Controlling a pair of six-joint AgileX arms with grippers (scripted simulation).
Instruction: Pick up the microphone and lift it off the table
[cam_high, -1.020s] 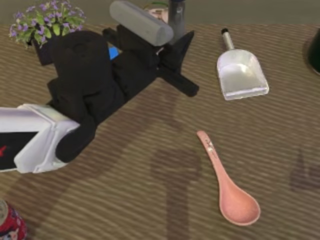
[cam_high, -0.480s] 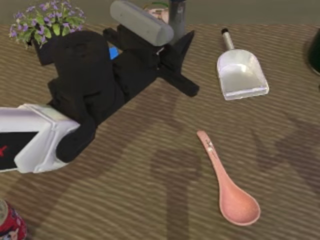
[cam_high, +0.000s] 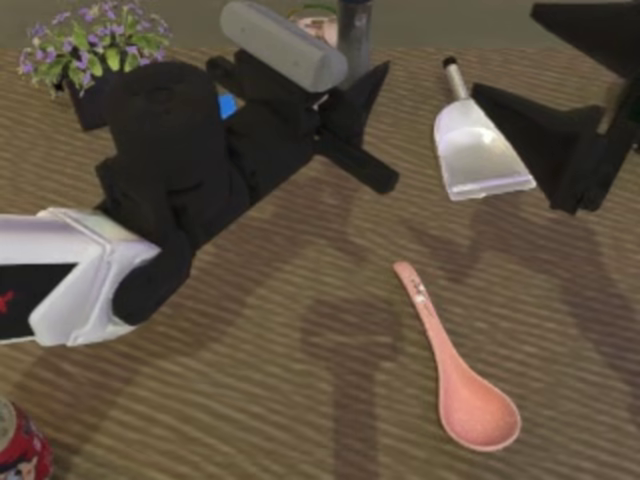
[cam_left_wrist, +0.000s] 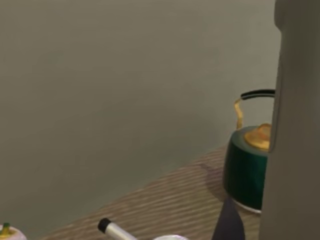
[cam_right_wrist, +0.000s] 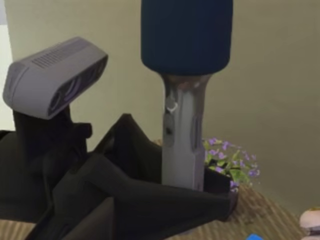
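Microphone (cam_right_wrist: 186, 100): upright between the left gripper's jaws near the table's far edge, dark navy foam head uppermost, grey handle running down into the jaws; base hidden, contact with the table not to be told.
Left gripper (cam_right_wrist: 150, 200): at the far left-centre of the table, jaws closed on the grey handle.
Right gripper (cam_high: 560, 140): over the far right of the table, just beside the white scoop; jaws spread apart, holding nothing.
White scoop (cam_high: 478, 140): flat on the table, dark-tipped handle pointing to the far edge.
Pink spoon (cam_high: 460, 375): near the table's centre, bowl toward the near edge, well apart from both grippers.
Table (cam_high: 250, 400): brown-tan, ribbed.
Green kettle (cam_left_wrist: 247, 170): far right corner, seen in the left wrist view.
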